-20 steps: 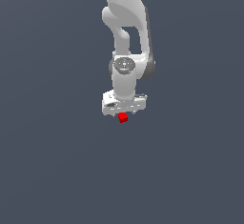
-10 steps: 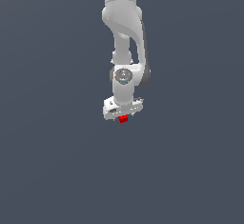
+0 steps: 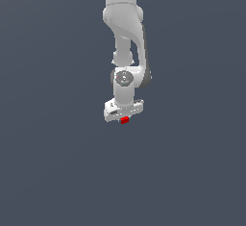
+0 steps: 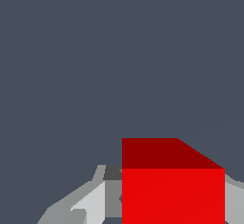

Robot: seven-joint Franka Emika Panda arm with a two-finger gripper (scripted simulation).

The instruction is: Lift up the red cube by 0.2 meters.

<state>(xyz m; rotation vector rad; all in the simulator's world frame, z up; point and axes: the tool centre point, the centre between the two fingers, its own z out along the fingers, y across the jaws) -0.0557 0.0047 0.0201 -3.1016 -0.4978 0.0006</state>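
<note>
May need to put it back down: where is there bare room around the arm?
Bare grey surface lies on every side of the arm. The only crowded spot is at the gripper, where the red cube sits between the jaws.

You will find no text, label, brand, number or sign to read here: the red cube (image 3: 125, 120) has plain faces, and the white gripper (image 3: 124, 117) and arm (image 3: 124, 37) carry no lettering you can make out in either view
</note>
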